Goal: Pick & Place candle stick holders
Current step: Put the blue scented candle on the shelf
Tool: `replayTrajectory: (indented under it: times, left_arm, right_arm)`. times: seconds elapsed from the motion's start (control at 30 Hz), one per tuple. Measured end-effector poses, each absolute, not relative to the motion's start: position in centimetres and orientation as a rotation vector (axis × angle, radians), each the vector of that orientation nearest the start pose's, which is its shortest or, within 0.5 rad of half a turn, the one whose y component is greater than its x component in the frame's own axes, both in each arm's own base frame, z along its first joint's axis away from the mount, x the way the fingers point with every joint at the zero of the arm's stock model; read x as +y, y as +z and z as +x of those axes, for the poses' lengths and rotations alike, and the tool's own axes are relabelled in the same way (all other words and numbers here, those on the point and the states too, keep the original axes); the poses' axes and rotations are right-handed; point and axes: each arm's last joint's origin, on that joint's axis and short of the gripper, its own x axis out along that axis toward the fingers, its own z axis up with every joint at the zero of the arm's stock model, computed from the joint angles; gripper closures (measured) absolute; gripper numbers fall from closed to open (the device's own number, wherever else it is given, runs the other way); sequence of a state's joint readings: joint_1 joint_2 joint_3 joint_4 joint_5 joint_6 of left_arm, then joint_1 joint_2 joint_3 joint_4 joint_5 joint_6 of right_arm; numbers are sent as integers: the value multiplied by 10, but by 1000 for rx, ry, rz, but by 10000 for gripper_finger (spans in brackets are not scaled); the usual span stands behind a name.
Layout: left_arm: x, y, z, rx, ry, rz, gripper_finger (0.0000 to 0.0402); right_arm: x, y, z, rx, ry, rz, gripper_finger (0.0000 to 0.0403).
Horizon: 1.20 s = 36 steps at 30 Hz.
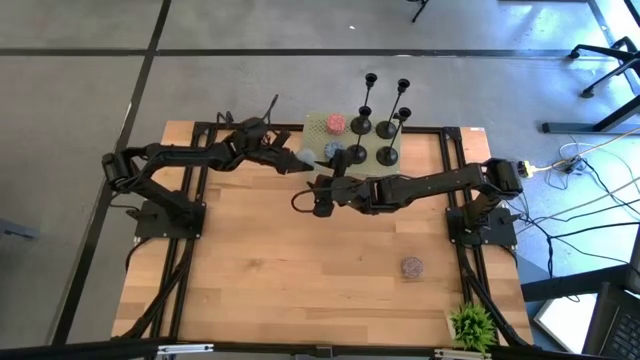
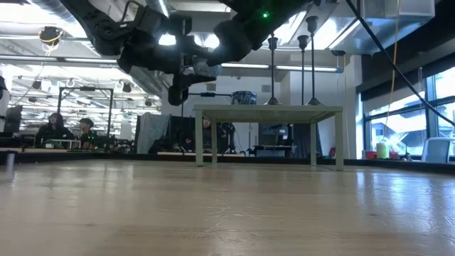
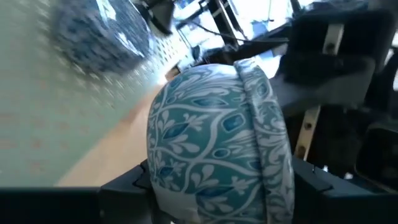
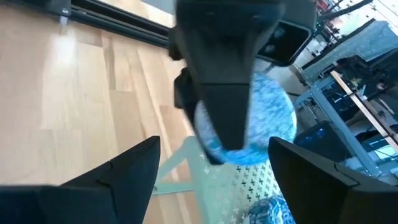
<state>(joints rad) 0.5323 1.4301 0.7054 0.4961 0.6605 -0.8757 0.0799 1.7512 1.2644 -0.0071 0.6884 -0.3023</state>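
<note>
Several black candle stick holders [image 1: 385,130] stand on their round bases on a small pale green stand [image 1: 318,128] at the table's far edge; the low view shows their stems [image 2: 272,67]. No gripper touches them. My left gripper [image 1: 303,158] is shut on a teal-and-white patterned tin [image 3: 211,130], held in the air by the stand's near left corner. My right gripper [image 4: 214,168] is open just near of it, over the table's middle [image 1: 320,197], and points at the tin with nothing between its fingers. My left gripper pinches the patterned tin between its two fingers, one on each opposite side [image 3: 158,177]. The fingers [image 4: 224,93] come roughly level from the table's left. The tin is lifted clear of the table and the stand.
A red patterned tin [image 1: 335,122] and a blue patterned tin stand on the stand beside the holders. Another tin stands on the wooden table near its right edge, and a small green plant [image 1: 470,325] stands at the near right corner.
</note>
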Motion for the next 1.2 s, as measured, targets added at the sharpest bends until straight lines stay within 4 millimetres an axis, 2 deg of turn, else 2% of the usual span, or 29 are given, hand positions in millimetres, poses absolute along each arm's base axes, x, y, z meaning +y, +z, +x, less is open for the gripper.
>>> replayTrajectory:
  times: [0.37,0.7,0.9,1.2]
  left_arm:
    - [145,218,255,280,80,-996,200]
    - [151,216,251,280,101,-1070,199]
    - [144,217,255,293,73,-1096,199]
    - [132,218,261,316,2,-1098,199]
  right_arm:
    - [8,260,392,549,-545,-471,102]
    - [44,261,389,524,-522,-508,102]
    - [64,262,385,514,-544,-536,102]
    - [76,263,380,522,-608,-608,102]
